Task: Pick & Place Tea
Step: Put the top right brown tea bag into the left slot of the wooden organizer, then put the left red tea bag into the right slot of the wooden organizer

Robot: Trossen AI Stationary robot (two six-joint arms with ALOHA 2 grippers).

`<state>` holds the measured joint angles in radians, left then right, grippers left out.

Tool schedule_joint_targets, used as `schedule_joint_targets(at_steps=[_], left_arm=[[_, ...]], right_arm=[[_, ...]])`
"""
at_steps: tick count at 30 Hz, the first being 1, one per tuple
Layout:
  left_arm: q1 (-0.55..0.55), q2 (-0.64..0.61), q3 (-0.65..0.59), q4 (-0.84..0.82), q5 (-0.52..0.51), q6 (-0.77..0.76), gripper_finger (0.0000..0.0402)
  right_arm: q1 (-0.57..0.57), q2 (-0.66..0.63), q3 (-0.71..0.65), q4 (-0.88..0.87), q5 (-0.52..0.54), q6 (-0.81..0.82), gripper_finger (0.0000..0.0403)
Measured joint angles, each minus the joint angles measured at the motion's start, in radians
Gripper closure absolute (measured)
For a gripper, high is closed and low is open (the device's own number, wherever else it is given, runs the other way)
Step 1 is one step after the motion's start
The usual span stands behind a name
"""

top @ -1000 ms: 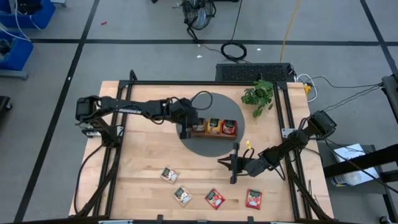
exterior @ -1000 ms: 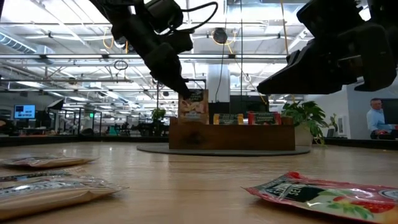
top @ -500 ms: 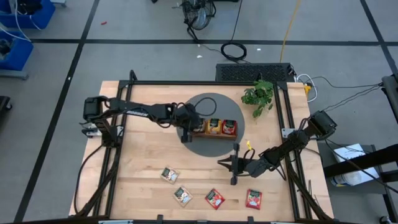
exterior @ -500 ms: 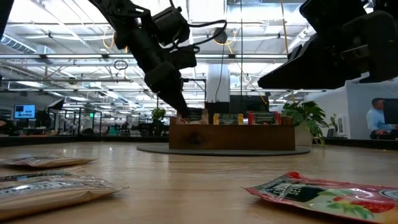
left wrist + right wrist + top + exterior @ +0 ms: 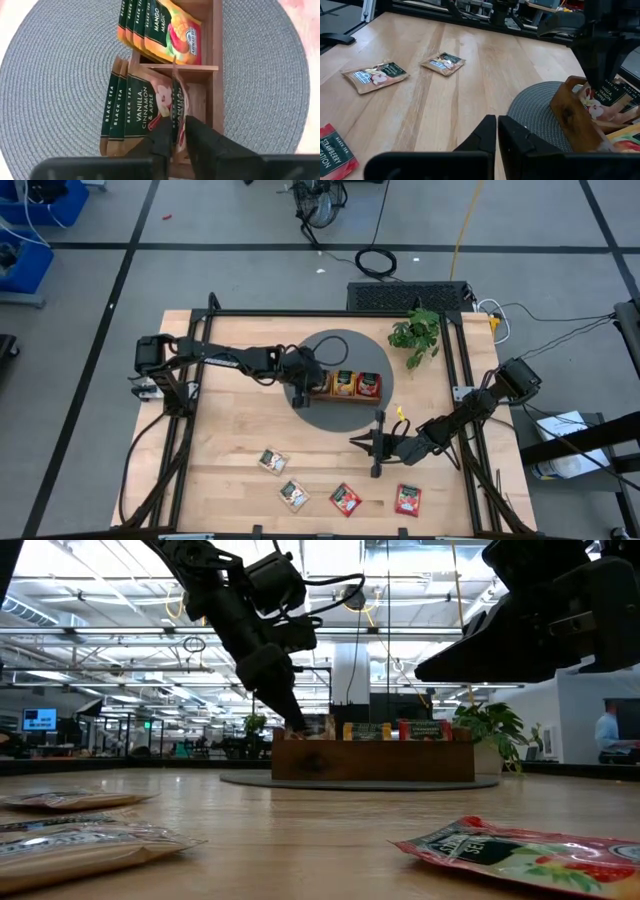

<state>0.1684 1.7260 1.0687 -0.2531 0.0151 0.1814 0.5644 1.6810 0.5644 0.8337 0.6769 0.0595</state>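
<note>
The brown wooden tray (image 5: 345, 387) stands on a round grey mat (image 5: 338, 412). My left gripper (image 5: 302, 383) reaches down into the tray's left compartment (image 5: 197, 95), opening around a cream tea sachet (image 5: 176, 100). Other cream sachets (image 5: 131, 107) stand beside it there. Orange-yellow sachets (image 5: 160, 27) fill the middle compartment and red ones (image 5: 369, 385) the right. My right gripper (image 5: 355, 442) hovers shut above the table, near of the mat. Two cream sachets (image 5: 272, 461) (image 5: 293, 496) and two red ones (image 5: 345, 499) (image 5: 407, 500) lie flat near the table's near edge. My left gripper has the cream sachet's upper edge loosely between its two fingers (image 5: 162, 137). The fingers come from above, slanting down from the table's left (image 5: 285, 710). The sachet stands on edge inside the left compartment, next to the other cream sachets.
A potted plant (image 5: 417, 332) stands at the table's far right, behind the mat. Bare wood (image 5: 240, 420) lies left of the mat and between the mat and the loose sachets. In the low view a red sachet (image 5: 520, 850) lies close to the camera.
My left gripper has gone down toward the tray, and is now opening around the cream sachet. The sachet was held above the tray's rim; it now sits down in the left compartment. In the last half second the gripper has kept almost still.
</note>
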Motion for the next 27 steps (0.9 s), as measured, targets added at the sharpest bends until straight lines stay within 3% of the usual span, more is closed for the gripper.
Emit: schedule_joint_targets(at_steps=[9, 16, 22, 27], left_arm=[[-0.001, -0.008, 0.000, -0.009, -0.069, -0.007, 0.0268], [-0.048, -0.106, 0.000, -0.054, -0.039, -0.109, 0.0249], [-0.259, -0.178, 0.001, -0.032, 0.045, -0.267, 0.0278], [-0.512, -0.103, 0.002, 0.145, -0.149, -0.264, 0.0319]], right_arm=[[0.000, 0.000, 0.000, 0.004, 0.000, 0.000, 0.0394], [0.000, 0.000, 0.000, 0.000, -0.002, -0.014, 0.0401], [0.003, -0.044, 0.000, -0.155, -0.133, 0.052, 0.0402], [0.033, -0.090, 0.011, -0.208, -0.214, 0.086, 0.0403]])
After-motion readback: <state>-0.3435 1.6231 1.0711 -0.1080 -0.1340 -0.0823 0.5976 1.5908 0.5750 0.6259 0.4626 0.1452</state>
